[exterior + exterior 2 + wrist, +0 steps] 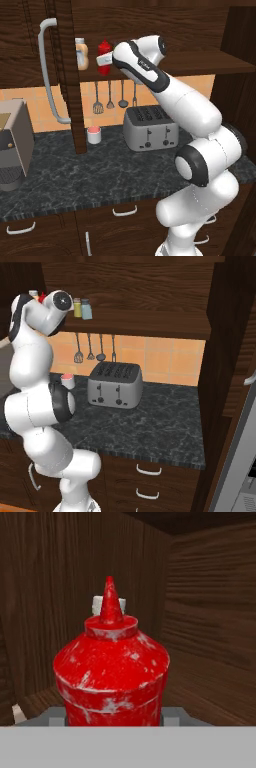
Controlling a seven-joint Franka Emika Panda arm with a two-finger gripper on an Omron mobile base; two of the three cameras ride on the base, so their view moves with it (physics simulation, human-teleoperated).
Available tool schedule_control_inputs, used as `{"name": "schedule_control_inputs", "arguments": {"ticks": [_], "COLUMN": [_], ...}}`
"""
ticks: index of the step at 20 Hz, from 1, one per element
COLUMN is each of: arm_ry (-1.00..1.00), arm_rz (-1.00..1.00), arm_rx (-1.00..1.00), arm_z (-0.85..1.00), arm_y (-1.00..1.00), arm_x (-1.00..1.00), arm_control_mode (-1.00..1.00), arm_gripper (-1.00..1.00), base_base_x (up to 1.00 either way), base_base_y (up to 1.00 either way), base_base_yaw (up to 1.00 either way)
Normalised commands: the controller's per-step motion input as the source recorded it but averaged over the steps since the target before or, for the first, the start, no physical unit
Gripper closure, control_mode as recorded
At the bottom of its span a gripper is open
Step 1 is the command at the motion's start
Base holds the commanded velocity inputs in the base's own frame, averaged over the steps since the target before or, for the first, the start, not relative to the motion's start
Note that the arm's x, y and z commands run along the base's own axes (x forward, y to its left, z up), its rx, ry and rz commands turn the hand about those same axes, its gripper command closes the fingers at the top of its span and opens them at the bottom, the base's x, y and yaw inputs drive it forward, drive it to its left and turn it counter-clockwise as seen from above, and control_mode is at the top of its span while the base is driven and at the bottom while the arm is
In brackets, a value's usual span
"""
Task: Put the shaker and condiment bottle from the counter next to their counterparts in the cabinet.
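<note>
**Q:** Where is the condiment bottle (111, 672), and how do you hold it?

**A:** Inside the cabinet (200, 612), between my jaws, part-closed on its lower body. It looks light, smooth plastic, likely squeezable and slippery, so I judge the wide body safer than the narrow nozzle.

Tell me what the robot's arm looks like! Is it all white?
Mostly. The arm is made of fat, rounded, glossy white sections, like sausages joined together. Where they meet there are dark black bands and round caps, and one dark band near the top carries tiny pale lettering, too small to read. No loose cables show. The hand at the end is white too.
</note>
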Motion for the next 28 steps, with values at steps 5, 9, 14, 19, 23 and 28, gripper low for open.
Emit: {"name": "schedule_control_inputs", "arguments": {"ticks": [5,9,14,19,23,28], "arm_ry": [0.02,0.00,0.00,0.00,0.00,0.00], "arm_rz": [0.00,0.00,0.00,0.00,0.00,0.01], "arm_rx": [0.00,0.00,0.00,0.00,0.01,0.04], "arm_z": [-0.48,-0.46,-0.50,-0.54,-0.42,-0.20], "arm_y": [0.22,0.19,0.20,0.11,0.00,-0.02], "arm_x": [0.53,0.51,0.52,0.40,0.02,-0.12], "arm_control_mode": [-1.00,-1.00,-1.00,-1.00,-1.00,-1.00], "arm_gripper": [1.00,1.00,1.00,-1.00,-1.00,-1.00], "base_base_x": [0.00,0.00,0.00,0.00,0.00,0.00], "base_base_y": [0.00,0.00,0.00,0.00,0.00,0.00], "base_base_yaw": [0.00,0.00,0.00,0.00,0.00,0.00]}}
